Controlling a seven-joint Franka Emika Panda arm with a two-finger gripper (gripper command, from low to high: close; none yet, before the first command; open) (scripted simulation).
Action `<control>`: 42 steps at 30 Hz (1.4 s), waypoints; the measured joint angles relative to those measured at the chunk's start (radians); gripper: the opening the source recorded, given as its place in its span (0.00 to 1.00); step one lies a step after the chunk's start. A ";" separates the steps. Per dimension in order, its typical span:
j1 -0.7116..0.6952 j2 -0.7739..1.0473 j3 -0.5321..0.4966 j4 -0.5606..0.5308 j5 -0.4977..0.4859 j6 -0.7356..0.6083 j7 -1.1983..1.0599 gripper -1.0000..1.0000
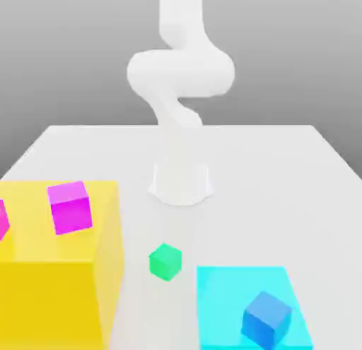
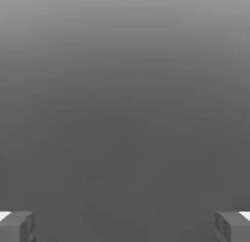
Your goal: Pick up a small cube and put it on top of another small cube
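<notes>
Cube, plain green; slab, flat cyan.

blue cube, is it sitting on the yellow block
No, the blue cube rests on the cyan slab, across from the yellow block.

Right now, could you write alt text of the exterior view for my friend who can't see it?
A white robot arm stands at the far part of a pale table. Nearer, a small green cube sits between a yellow block bearing magenta cubes and a cyan slab bearing a blue cube.
</notes>
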 joint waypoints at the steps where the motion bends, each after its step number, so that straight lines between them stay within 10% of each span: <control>1: -0.008 0.030 0.004 -0.032 0.003 0.028 0.019 0.50; 18: -0.150 0.608 0.106 -0.607 0.013 0.536 0.414 0.50; 27: -0.105 0.945 0.018 -0.579 0.001 0.797 0.457 0.50; 28: -0.096 0.971 0.010 -0.575 0.001 0.818 0.458 0.00; 42: -0.134 0.746 0.055 -0.614 0.025 0.634 0.440 0.00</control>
